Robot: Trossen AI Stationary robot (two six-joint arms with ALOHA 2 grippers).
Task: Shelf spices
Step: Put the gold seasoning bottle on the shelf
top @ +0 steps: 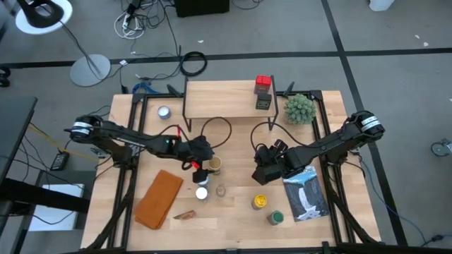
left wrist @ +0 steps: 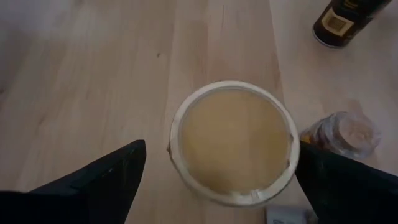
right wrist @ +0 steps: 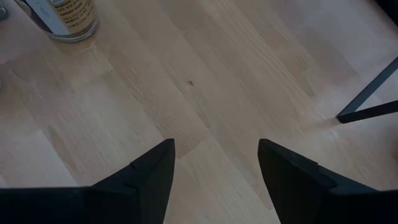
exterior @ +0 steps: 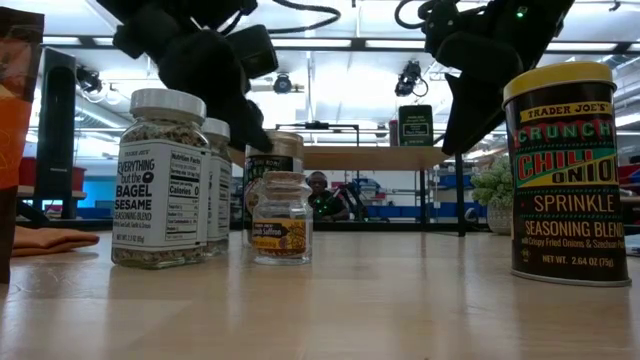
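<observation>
A tan-lidded spice jar (left wrist: 233, 143) stands upright on the table, also seen in the high view (top: 215, 166). My left gripper (left wrist: 221, 152) hovers above it, open, one finger on either side of the lid, not touching. My right gripper (right wrist: 214, 162) is open and empty over bare table, right of centre (top: 263, 173). Two white-topped jars (top: 202, 186), a small glass jar (top: 221, 190), a yellow-topped tin (top: 260, 202) and a green-topped one (top: 275, 217) stand near the front. The shelf (top: 226, 99) stands at the back; a red-topped jar (top: 263, 82) and a dark jar (top: 263, 103) stand on its top.
An orange cloth (top: 159, 199) lies front left and a magazine (top: 305, 194) front right. A silver tin (top: 164, 111) sits left of the shelf, a spiky green plant ball (top: 299, 108) to its right. A black shelf leg (right wrist: 367, 102) is near my right gripper.
</observation>
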